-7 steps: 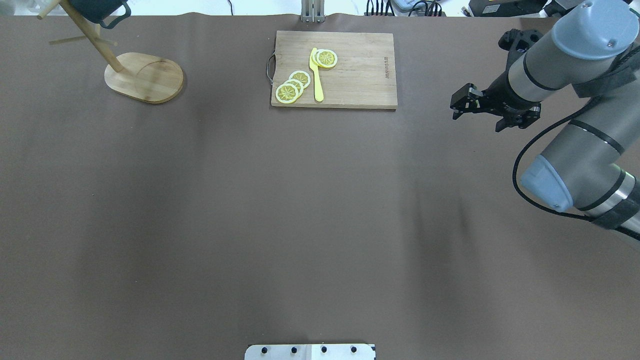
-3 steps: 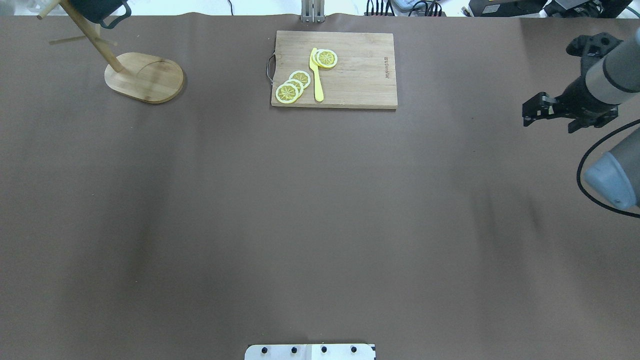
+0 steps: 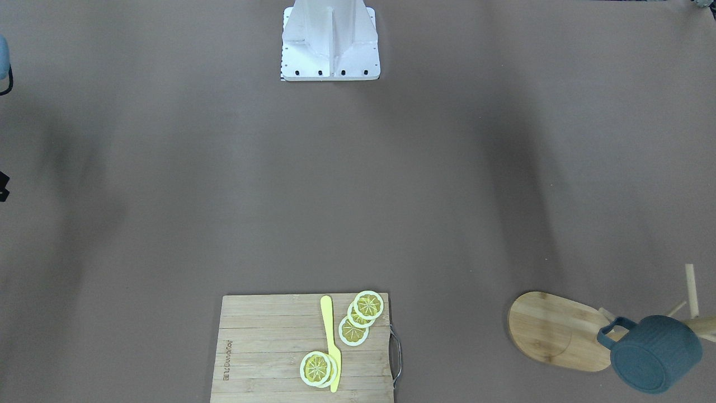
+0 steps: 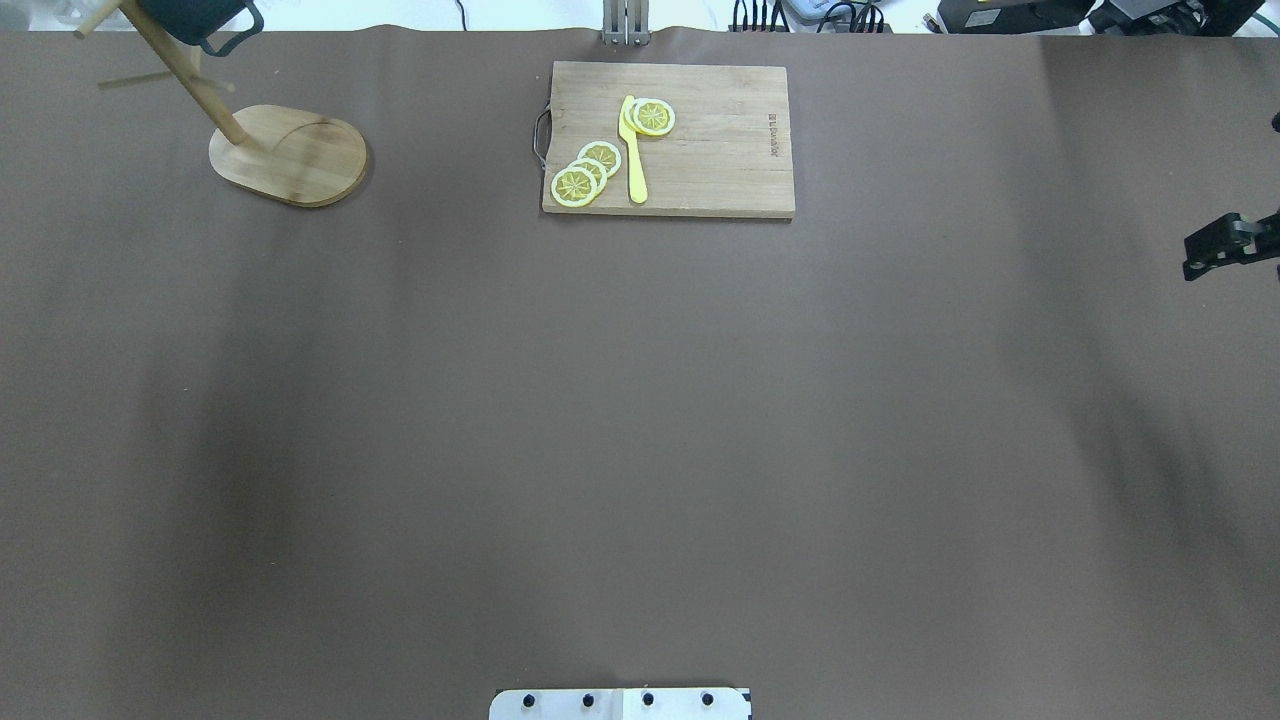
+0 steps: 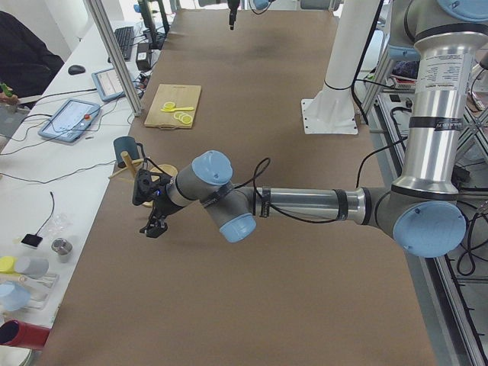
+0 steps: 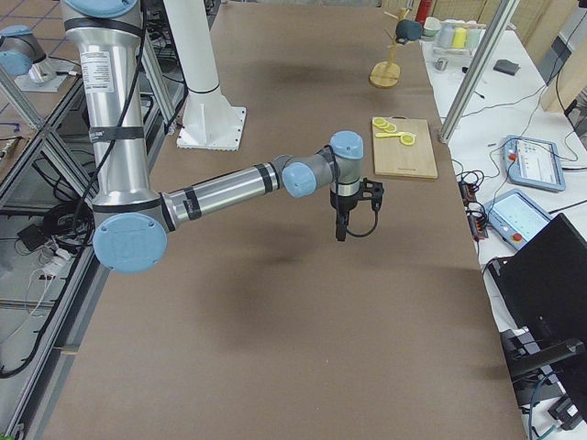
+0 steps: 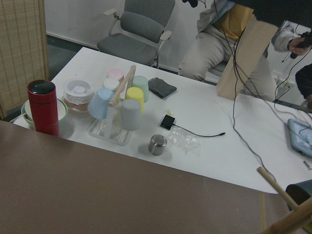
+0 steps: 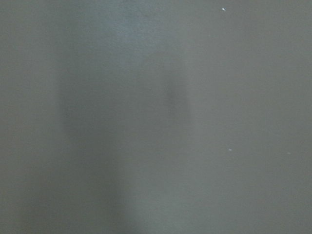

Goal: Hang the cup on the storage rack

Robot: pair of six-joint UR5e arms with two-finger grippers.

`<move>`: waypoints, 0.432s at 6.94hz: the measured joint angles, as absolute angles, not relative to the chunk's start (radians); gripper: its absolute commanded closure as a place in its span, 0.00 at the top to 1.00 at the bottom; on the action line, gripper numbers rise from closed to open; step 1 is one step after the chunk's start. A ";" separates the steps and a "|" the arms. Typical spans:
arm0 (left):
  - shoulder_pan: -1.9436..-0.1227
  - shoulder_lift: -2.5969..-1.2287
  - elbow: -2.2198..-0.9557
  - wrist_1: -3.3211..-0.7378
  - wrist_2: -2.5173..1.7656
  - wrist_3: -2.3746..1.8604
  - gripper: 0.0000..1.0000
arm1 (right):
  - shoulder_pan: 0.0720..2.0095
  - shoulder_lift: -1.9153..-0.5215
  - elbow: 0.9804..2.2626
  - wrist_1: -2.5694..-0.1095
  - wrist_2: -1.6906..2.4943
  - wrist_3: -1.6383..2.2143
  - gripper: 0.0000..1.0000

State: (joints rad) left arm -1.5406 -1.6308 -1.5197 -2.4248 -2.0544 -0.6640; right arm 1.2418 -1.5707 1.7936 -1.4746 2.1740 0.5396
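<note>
The dark slate-blue cup [image 3: 654, 354] hangs with its mouth over a peg of the wooden storage rack [image 3: 551, 330], at the table's far left corner. The overhead view shows the cup [image 4: 195, 16] at the top of the rack's pole [image 4: 185, 75]. No gripper touches it. My left gripper [image 5: 152, 227] hovers just beside the rack; it shows only in the exterior left view, its fingers apart. My right gripper [image 4: 1192, 258] is at the table's right edge, partly cut off, empty, its fingers apart.
A bamboo cutting board [image 4: 720, 150] with lemon slices [image 4: 585, 172] and a yellow knife [image 4: 633, 150] lies at the far middle. A white side table with coloured cups [image 7: 122, 105] and a red flask [image 7: 43, 107] stands beyond the rack.
My right arm has swung away to the right, almost out of the overhead view. The cup and rack have not moved.
</note>
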 measured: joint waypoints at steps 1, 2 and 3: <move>-1.541 -1.639 -1.521 -2.288 -2.053 -0.501 0.98 | 1.307 -1.607 1.774 -1.475 2.212 0.444 1.00; -1.541 -1.648 -1.521 -2.162 -2.055 -0.366 0.98 | 1.375 -1.636 1.742 -1.475 2.251 0.348 1.00; -1.541 -1.657 -1.523 -2.057 -2.078 -0.285 0.98 | 1.432 -1.658 1.697 -1.472 2.276 0.266 1.00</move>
State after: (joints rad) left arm -1.5414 -1.6574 -1.5225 -2.0572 -2.0778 -0.2849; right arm 1.4323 -1.6580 1.6966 -1.4724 2.2758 0.2658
